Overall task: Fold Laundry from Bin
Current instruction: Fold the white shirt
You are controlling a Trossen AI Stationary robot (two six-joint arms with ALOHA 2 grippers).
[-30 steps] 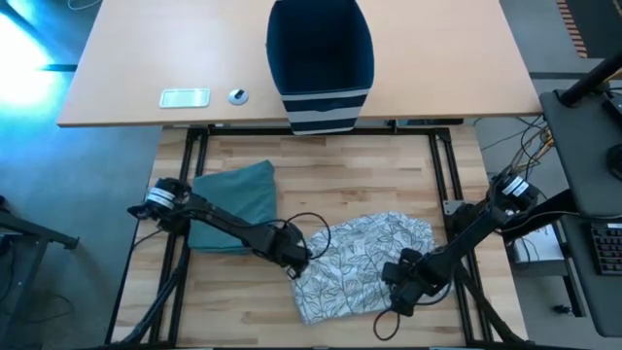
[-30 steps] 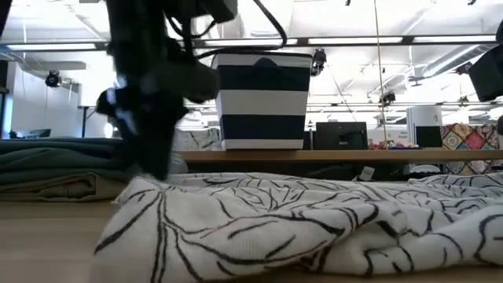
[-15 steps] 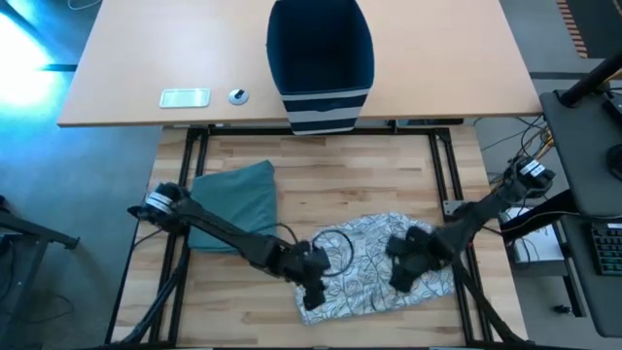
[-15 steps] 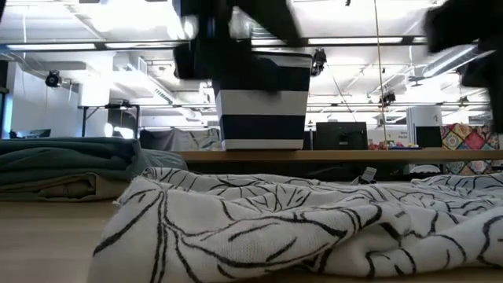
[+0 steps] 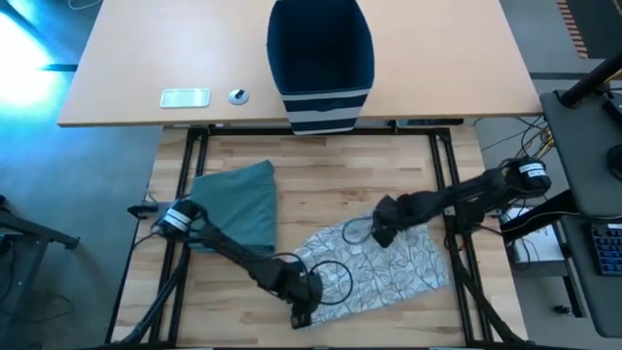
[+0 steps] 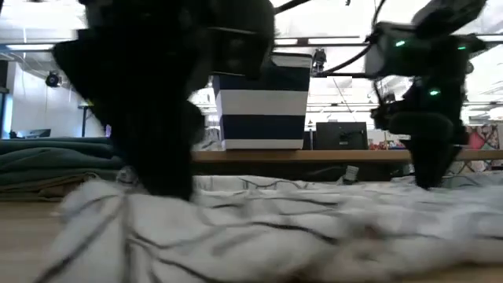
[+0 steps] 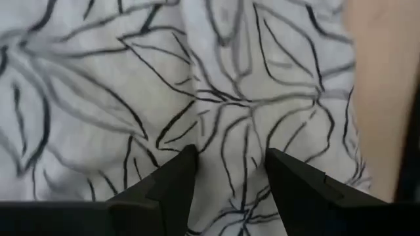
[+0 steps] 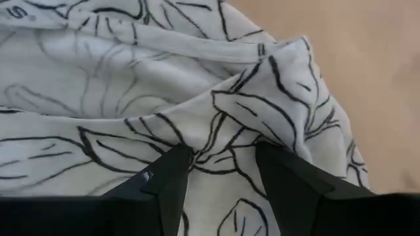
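You have a white leaf-print garment (image 5: 374, 267) spread lower centre, a folded teal one (image 5: 238, 199) left, the striped navy bin (image 5: 321, 58) top centre.

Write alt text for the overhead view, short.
Seen from above, two dark robot arms work a white leaf-print cloth on a wooden table: the left hand at its near-left corner, the right hand at its far edge. A folded teal garment lies left; an empty navy striped bin stands behind.
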